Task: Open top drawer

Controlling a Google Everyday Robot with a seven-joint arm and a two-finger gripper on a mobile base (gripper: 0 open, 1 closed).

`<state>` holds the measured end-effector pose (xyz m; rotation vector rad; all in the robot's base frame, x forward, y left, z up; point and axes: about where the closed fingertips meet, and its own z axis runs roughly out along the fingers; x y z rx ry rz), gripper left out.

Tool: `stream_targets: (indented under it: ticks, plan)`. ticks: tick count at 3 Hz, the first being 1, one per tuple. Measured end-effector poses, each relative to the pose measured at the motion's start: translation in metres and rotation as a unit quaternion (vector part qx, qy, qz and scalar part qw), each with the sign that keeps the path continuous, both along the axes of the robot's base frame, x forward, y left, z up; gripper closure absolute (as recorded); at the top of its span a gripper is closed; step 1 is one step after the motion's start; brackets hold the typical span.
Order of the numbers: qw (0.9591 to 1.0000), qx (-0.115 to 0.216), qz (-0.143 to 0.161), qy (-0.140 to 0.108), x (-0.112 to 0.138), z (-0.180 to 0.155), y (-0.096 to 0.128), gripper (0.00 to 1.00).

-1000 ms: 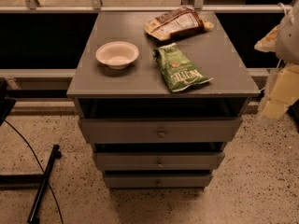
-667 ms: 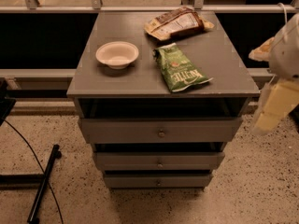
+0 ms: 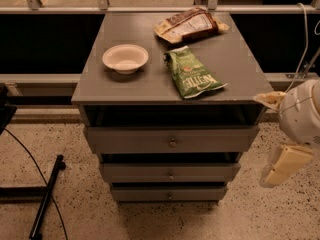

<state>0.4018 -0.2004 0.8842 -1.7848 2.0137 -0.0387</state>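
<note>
The top drawer (image 3: 150,140) is the widest grey front of a small grey cabinet, with a small round metal knob (image 3: 172,143) at its centre. A dark gap shows between it and the cabinet top. It stands slightly further forward than the two narrower drawer fronts below. My gripper (image 3: 281,165), cream and white, hangs at the right of the cabinet, level with the top drawer. It is apart from the cabinet and touches nothing.
On the cabinet top (image 3: 100,84) sit a white bowl (image 3: 125,58), a green chip bag (image 3: 192,74) and a brown snack bag (image 3: 189,24). The bottom drawer (image 3: 150,194) is below. A black stand leg and cable (image 3: 45,199) lie on the speckled floor at left. A railing runs behind.
My gripper has moved down along the cabinet's right side, from tabletop height to the level of the drawers. The drawers and the items on top have not moved.
</note>
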Motion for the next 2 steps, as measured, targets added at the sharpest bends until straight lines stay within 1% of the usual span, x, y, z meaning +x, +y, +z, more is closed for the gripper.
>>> stream_targets:
  ticks: [1,2]
  plan:
    - [0.9999,-0.011,0.009,0.003,0.004,-0.009,0.004,0.00]
    - [0.9995,-0.022,0.017,-0.015,0.022,-0.049,0.010,0.00]
